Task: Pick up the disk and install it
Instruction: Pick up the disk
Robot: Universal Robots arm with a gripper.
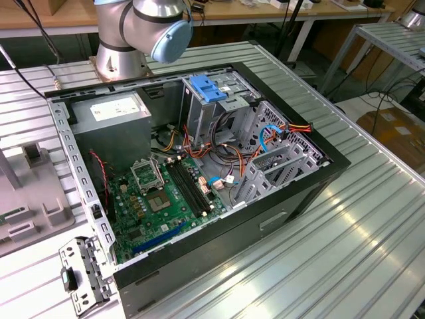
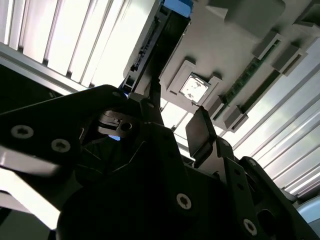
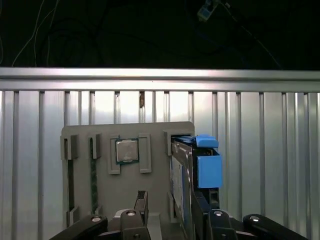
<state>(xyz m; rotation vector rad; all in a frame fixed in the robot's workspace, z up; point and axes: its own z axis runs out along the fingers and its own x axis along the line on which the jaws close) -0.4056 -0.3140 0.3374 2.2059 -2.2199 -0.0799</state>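
The disk (image 3: 206,170) stands on edge in the grey holder (image 3: 85,137), beside a processor chip (image 3: 127,150). The gripper (image 3: 170,202) is near the holder, its jaws part open.

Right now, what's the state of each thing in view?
Disk: standing on edge in the grey fixture's slot, not picked up.
Tool: open, empty, close to the disk.
Processor chip: seated in the fixture.
Computer case: lying on its side, panel off, inside exposed.
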